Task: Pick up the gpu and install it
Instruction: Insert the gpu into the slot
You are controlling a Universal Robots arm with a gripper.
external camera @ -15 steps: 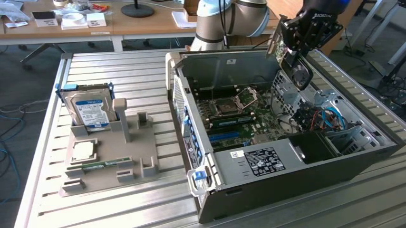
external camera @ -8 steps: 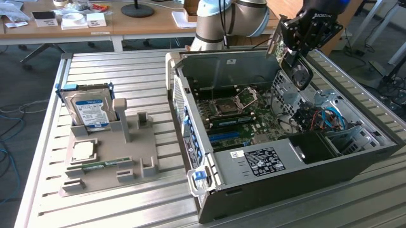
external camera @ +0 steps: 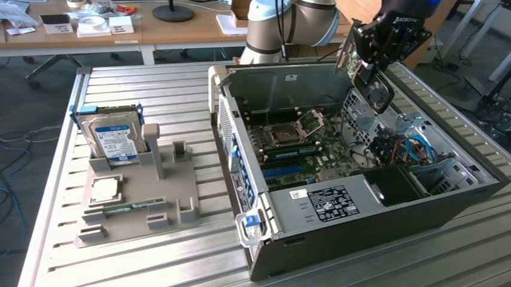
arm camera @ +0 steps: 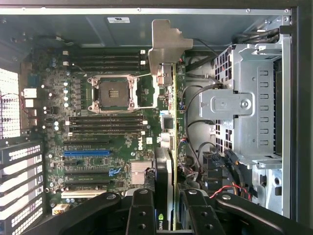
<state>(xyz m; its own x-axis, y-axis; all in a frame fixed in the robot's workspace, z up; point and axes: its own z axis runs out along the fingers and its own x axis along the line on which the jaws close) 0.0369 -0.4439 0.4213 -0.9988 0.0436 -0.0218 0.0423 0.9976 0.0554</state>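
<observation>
Fingers (arm camera: 142,210): clenched on the gpu (arm camera: 168,147), one black finger on each side of the card.
Position: in the exterior view we see the fingers (external camera: 369,57) holding the gpu (external camera: 377,89) on edge above the open computer case (external camera: 375,239), towards the exterior view's right, its round fan showing and no part of it seated.
Below the card: it hangs over the motherboard (arm camera: 54,112), between the empty processor socket (arm camera: 115,93) and the metal drive cage (arm camera: 244,107), with its silver bracket (arm camera: 166,44) at the far end.
Writing on the card: we make out an NVIDIA mark between the fingers.
Writing on the arm: white letters on the black housing above the fingers seem to read ROBOTIQ.
Case labels: the black label (external camera: 335,200) carries white print too small for us to read.
Tabletop (external camera: 160,89): a grey holder (external camera: 179,179) carries a hard drive (external camera: 112,140) with a blue label, standing upright, and a green memory stick (external camera: 136,207) standing on its long edge.
</observation>
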